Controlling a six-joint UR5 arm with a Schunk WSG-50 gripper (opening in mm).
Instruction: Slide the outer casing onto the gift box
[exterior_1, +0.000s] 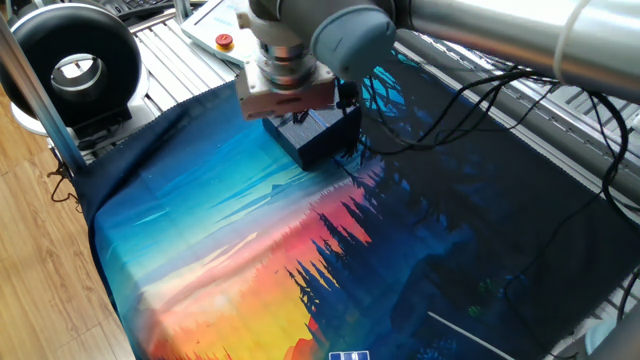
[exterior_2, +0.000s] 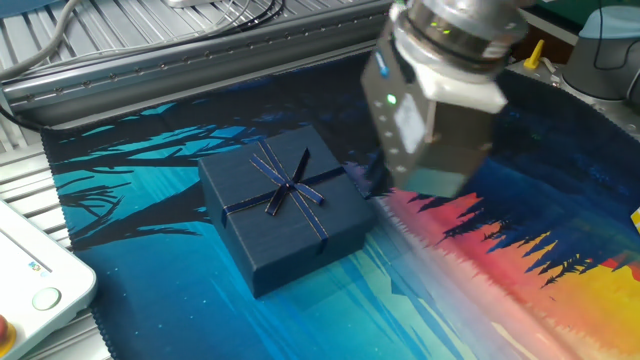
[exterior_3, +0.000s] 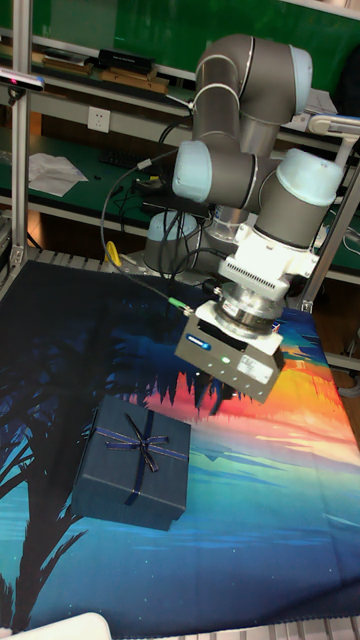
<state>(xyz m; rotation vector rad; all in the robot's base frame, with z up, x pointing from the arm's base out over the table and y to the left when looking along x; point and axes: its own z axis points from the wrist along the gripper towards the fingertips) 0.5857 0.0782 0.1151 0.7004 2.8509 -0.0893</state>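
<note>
Your outer casing (exterior_2: 288, 215) sits over the gift box on the printed cloth (exterior_2: 520, 250), a dark navy ribbed square with its thin ribbon bow (exterior_2: 290, 187) crossed over the top face. In the tall fixed view you find it low on the left of the cloth, over the dark tree part of the print. It reads as one closed block: you can see a strip of the base under its edge, so the gift box is inside.

Your gripper (exterior_3: 232, 392) hangs in the air to the right of the casing in the tall view, clear of it and touching nothing. The short dark fingers show below the grey body, the jaws are a little open, and nothing shows in their hold.

Further out, a white control pendant (exterior_2: 35, 280) lies at the near left edge in the other fixed view, and a black ring-shaped lamp (exterior_1: 72, 62) stands beyond the cloth's corner in one fixed view
</note>
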